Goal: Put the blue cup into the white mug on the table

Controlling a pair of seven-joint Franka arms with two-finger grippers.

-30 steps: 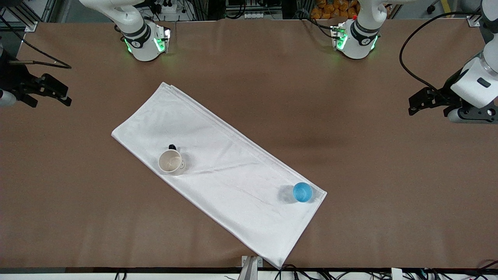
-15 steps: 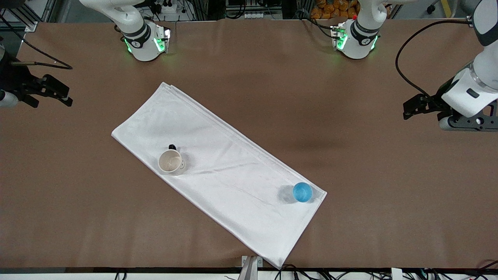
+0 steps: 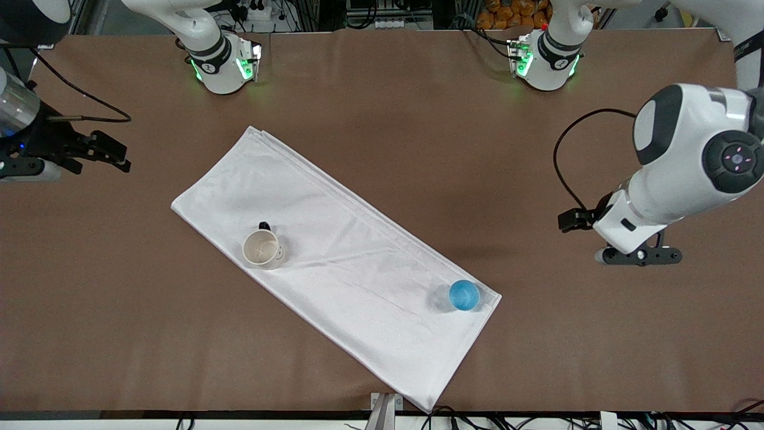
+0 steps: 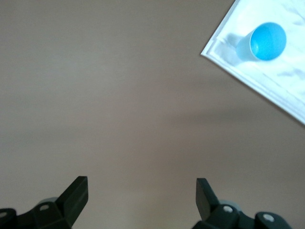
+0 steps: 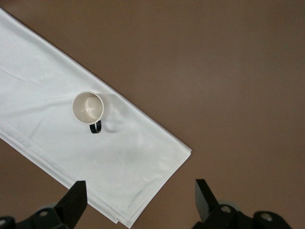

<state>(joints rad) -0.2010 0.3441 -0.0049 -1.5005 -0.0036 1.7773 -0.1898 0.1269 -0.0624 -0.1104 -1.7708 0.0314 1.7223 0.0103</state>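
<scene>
Blue cup upright on cloth, apart from mug. Left tool over bare desk near cup, open, empty. Right tool open, empty, over cloth edge.

In the front view the left claw is mostly covered by its own white wrist, so only a dark tip shows over the counter. Both wrist views cut their claws off at the frame edge, leaving only fingertips. The white cloth runs out of both wrist views.
</scene>
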